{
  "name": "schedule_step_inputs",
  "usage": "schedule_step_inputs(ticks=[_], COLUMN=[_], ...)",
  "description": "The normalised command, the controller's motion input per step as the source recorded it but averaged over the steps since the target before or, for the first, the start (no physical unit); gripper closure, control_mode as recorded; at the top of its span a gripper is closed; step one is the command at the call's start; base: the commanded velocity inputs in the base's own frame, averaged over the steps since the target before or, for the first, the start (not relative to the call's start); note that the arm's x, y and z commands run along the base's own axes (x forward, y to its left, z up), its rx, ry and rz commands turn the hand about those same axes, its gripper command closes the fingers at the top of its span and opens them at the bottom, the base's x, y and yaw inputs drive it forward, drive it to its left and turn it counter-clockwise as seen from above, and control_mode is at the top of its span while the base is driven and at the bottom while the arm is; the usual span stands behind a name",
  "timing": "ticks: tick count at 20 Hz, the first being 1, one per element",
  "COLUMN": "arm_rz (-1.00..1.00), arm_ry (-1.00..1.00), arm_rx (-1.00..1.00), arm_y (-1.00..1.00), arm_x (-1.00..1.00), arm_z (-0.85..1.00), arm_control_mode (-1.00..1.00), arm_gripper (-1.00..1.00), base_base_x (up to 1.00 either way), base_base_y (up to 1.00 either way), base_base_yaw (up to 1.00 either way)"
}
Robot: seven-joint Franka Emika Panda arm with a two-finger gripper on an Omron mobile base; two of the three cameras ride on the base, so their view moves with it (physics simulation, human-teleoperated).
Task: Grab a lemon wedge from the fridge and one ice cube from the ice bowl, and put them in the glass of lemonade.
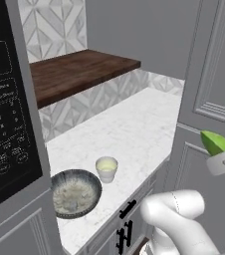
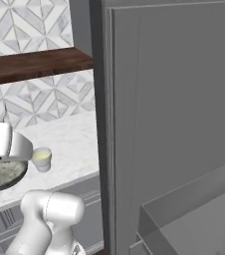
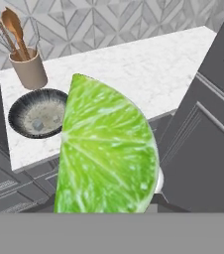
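The gripper (image 1: 223, 155) is clamped on the lemon wedge (image 1: 215, 142) — off to the right of the glass of lemonade (image 1: 106, 169), above its rim.

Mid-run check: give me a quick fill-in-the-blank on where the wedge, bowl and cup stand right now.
1. The gripper is carrying the ____ wedge.
2. On the marble counter, the glass of lemonade stands beside the ice ____.
3. In the hand view, a beige holder behind the ice bowl holds wooden ____.
4. A dark wooden ____ hangs on the tiled wall above the counter.

Missing words: lemon; bowl; utensils; shelf
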Motion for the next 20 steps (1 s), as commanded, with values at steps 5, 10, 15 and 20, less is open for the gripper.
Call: schedule_step_inputs(ticks=[5, 10, 15, 20], arm_rz=[0.0, 0.0, 0.31, 0.33], arm_ry=[0.0, 0.0, 0.33, 0.08], arm_rx=[0.0, 0.0, -0.23, 0.0], arm_y=[0.0, 0.01, 0.94, 0.06], arm_x=[0.0, 0.02, 0.41, 0.66], arm_z=[0.0, 0.0, -0.06, -0.66], arm_control_mode=[1.0, -1.0, -1.0, -1.0], arm_gripper=[1.0, 1.0, 1.0, 1.0], base_base_x=[0.0, 0.0, 0.0, 0.0], base_base_y=[0.0, 0.0, 0.0, 0.0], base_base_yaw=[0.0, 0.0, 0.0, 0.0])
